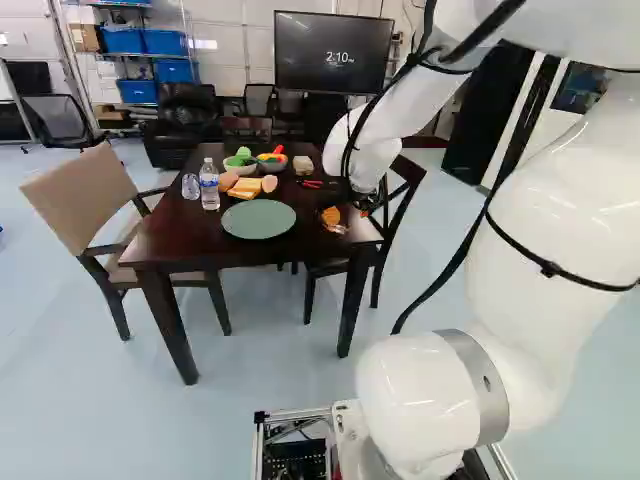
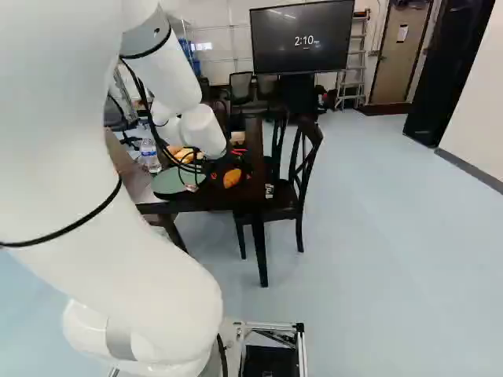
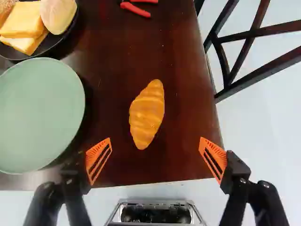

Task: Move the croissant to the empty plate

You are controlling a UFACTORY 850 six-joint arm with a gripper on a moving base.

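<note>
In the left base view my gripper (image 1: 364,203) is over the table's near right part, partly hidden by cables. The wrist view shows the gripper (image 3: 155,145) open, its orange pads wide apart and nothing held. The croissant (image 3: 146,114) lies on the dark table just ahead of the fingers, roughly centred between their lines; it is also visible in the right base view as an orange croissant (image 2: 232,178). Beside it, on the left finger's side, sits the green plate (image 3: 37,113) with nothing on it. The same plate (image 1: 259,220) shows near the table's front edge in the left base view.
A dark plate (image 3: 60,43) of bread pieces lies beyond the green plate. Red-handled things (image 3: 136,8) lie past the croissant. A water bottle (image 1: 209,184) and bowls (image 1: 270,162) stand on the table (image 1: 180,246). Chairs (image 2: 302,169) flank it.
</note>
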